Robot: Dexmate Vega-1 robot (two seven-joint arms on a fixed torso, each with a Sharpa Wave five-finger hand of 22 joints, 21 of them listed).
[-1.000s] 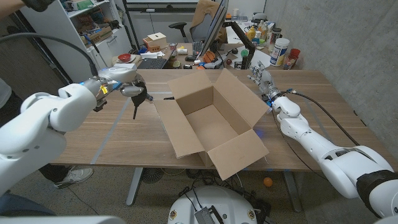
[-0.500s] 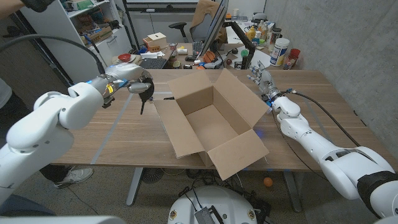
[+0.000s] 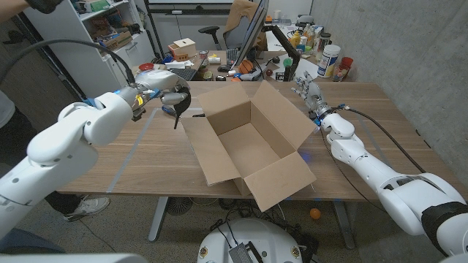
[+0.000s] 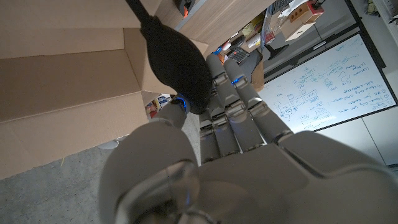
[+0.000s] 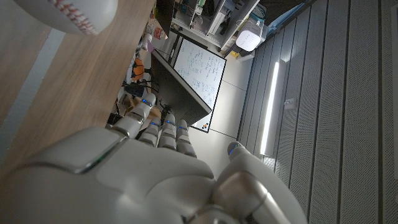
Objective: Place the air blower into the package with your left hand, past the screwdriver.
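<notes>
The left hand [image 3: 167,93] grips the black air blower [image 3: 178,108] by its round bulb, the thin nozzle hanging downward below the fingers, above the table [image 3: 131,161]. The bulb looks soft, light rubber, likely squashing under pressure, so the bulb seems the sensible hold. Just beyond the hand sits the open cardboard package [image 3: 248,142]; the part of its floor in view is bare. Farther off, past the package, the right hand [image 3: 310,93] waits with fingers apart, holding nothing. A baseball [image 5: 71,15] lies near it.
</notes>
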